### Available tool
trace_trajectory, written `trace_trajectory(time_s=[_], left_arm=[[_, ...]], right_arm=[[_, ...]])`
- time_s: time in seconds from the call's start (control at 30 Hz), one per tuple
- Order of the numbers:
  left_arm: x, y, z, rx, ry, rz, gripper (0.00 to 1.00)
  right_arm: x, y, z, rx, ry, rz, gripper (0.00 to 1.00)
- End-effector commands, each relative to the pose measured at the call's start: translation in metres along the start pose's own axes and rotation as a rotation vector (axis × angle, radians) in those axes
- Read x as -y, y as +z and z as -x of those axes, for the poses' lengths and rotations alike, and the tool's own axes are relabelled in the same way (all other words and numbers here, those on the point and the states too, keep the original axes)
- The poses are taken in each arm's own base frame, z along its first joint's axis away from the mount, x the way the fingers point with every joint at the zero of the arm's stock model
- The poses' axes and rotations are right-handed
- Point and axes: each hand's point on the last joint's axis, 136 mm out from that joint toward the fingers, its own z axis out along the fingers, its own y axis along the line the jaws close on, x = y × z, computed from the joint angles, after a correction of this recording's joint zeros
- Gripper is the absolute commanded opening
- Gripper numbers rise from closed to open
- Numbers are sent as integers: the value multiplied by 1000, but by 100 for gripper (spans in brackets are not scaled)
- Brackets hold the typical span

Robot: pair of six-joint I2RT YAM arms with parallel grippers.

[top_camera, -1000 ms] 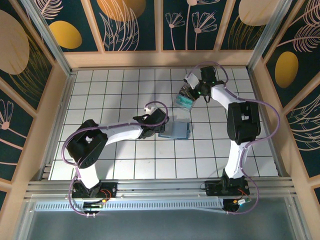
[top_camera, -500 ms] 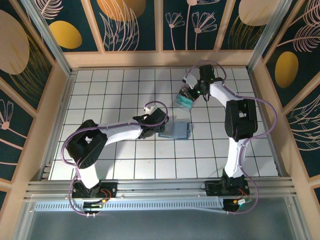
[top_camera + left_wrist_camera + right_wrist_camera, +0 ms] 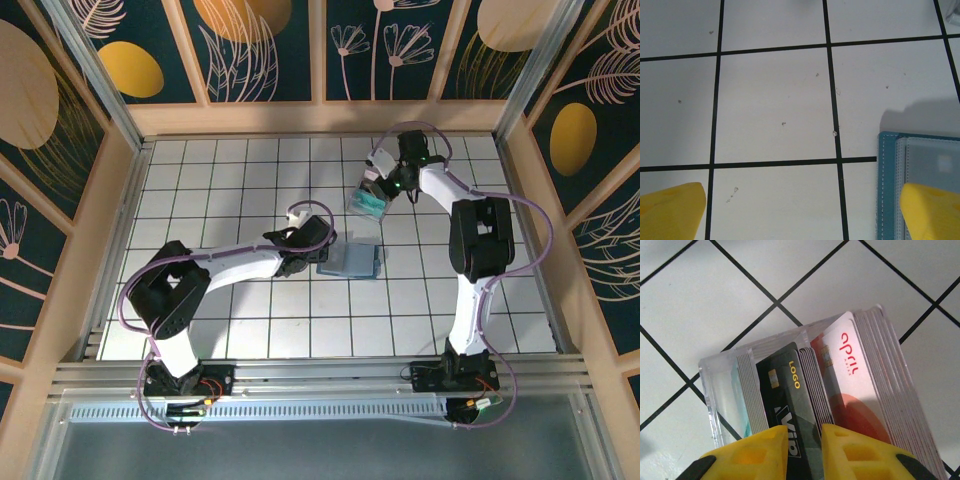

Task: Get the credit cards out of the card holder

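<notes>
The holder (image 3: 350, 262) lies flat mid-table, and from here I can't tell whether any cards remain inside. The left gripper (image 3: 318, 250) hangs low at its left edge, arm reaching in from the side, jaws spread wide with one finger (image 3: 930, 210) over the holder's border. I'd say a card is being dropped off: the right gripper (image 3: 804, 432), stretched to the far tray (image 3: 707, 390), is narrowly parted astride a dark card (image 3: 785, 385), so next it must lift clear without dragging that card.
</notes>
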Motion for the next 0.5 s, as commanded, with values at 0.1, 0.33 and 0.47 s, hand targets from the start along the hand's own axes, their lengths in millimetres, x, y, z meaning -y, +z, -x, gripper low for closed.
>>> trace_trajectory(time_s=[0.1,0.33,0.47], left_arm=[[-11,-11,18,50,-48,24,99],[-33,-23,35,123,-186,34,99],[-53,-33,45,188,-286,43,99]], right_arm=[[2,-52,41,158,69,-74,27],[-5,-96,54,255,386,-282,33],[-39,-100,37,227,589,-346,33]])
